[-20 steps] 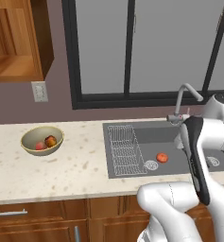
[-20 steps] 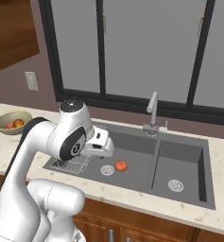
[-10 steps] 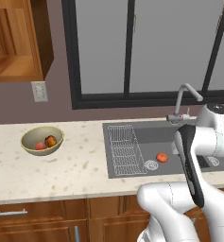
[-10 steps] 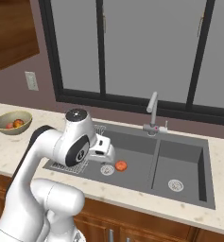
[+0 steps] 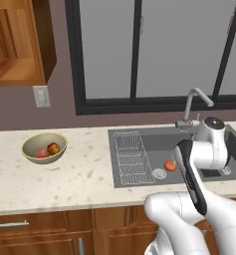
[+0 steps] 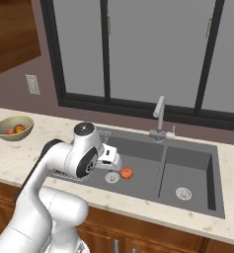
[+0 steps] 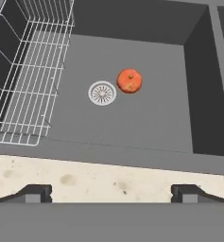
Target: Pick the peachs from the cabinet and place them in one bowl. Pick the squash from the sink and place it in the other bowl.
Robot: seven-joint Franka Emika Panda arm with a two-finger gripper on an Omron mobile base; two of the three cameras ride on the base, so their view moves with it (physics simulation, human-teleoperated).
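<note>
My jaws (image 7: 111, 193) stand wide apart and grip nothing, their two dark tips poised over the speckled front edge of the tabletop (image 7: 108, 177), looking down into the sink (image 7: 132, 123). The squash (image 7: 129, 81) lies on the floor of the left basin, just beside the round drain (image 7: 102, 92) and apart from the wire rack (image 7: 30, 71) that fills the basin's left side. From the base, my hand (image 6: 110, 158) hangs above the sink's near left part, with the squash (image 6: 126, 173) just to its right and the tap (image 6: 159, 116) behind. The tan bowl (image 5: 44, 148) sits well apart on the tabletop to the left, with two peaches (image 5: 48, 150) inside. The cabinet (image 5: 20, 42) hangs above it, its inside showing.
</note>
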